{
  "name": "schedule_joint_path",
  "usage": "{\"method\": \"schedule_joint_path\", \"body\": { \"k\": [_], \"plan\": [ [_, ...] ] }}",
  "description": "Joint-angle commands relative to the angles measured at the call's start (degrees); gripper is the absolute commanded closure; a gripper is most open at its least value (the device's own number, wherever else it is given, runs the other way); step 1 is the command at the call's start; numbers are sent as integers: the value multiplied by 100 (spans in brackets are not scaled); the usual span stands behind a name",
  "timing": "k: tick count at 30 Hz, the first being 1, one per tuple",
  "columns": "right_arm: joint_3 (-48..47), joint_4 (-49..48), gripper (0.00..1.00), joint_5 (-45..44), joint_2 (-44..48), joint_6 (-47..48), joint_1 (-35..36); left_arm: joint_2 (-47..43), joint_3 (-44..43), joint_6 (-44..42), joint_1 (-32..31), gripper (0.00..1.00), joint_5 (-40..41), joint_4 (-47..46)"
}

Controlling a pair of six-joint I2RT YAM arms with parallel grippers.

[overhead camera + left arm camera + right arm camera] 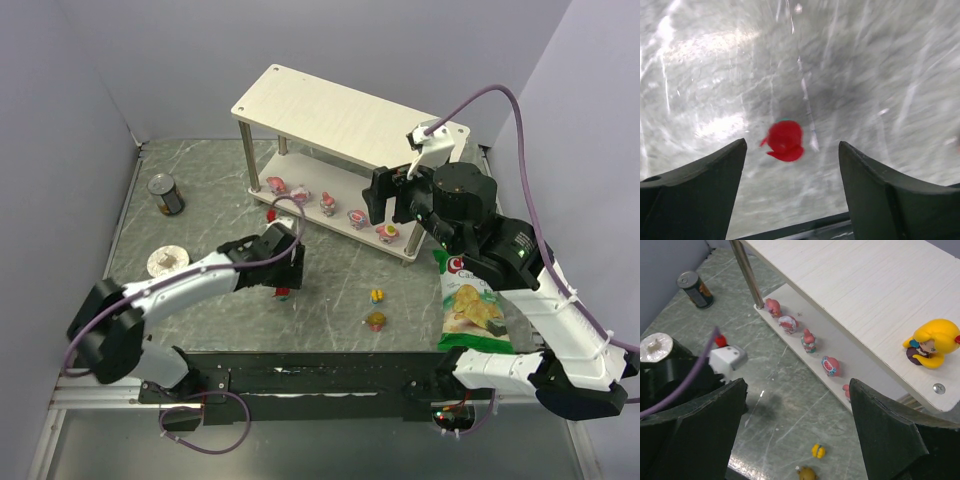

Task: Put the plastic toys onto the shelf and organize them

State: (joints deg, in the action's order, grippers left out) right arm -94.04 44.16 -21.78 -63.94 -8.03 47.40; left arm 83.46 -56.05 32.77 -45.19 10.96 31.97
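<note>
Hovering over the red toy [785,141]: left gripper [792,147] released, nothing held.
The red toy lies on the table [865,75] between the left fingers, touching neither and a little nearer the left one. A yellow toy [376,296] and a brown toy [375,321] also sit loose on the table, near the chips bag [470,300]. Five pink-and-white toys [809,340] line the lower board of the shelf [340,110]; a yellow-haired toy [932,342] stands near a corner of the top board. The right gripper [797,385] hangs above that end, jaws wide and empty. Risks: the small, rounded toy may squirt sideways if the jaws close off-centre. Setting it down could knock the pink row, and both arms working at the shelf could collide.
</note>
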Motion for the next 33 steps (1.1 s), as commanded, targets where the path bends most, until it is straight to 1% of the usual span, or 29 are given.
{"method": "schedule_joint_path", "body": {
  "k": [1,3,5,7,11,14,18,26,32,33],
  "plan": [
    [-18,-74,9,7,31,47,33,-708,646,1512,-323,25,854,-954],
    [-35,-57,9,25,5,83,33,-814,779,1653,-438,28,1056,-1095],
    [-27,-57,9,25,5,144,42,-735,842,1662,-578,31,1372,-1193],
    [-53,-31,9,34,-13,162,41,-604,789,1758,-692,31,1723,-1105],
    [-79,22,9,25,-31,223,33,-235,648,2022,-886,34,2146,-912],
    [-53,22,9,25,-22,223,42,-120,631,2251,-1018,36,2375,-806],
    [-44,31,9,60,-22,241,42,-14,639,2400,-1027,37,2481,-771],
    [-62,14,9,16,-48,337,42,214,692,2418,-1036,40,2472,-894],
    [-62,5,9,7,-92,355,33,250,806,2444,-1036,45,2516,-1017],
    [-62,5,9,7,-92,346,41,250,824,2436,-1036,47,2507,-1052]
  ]
}}
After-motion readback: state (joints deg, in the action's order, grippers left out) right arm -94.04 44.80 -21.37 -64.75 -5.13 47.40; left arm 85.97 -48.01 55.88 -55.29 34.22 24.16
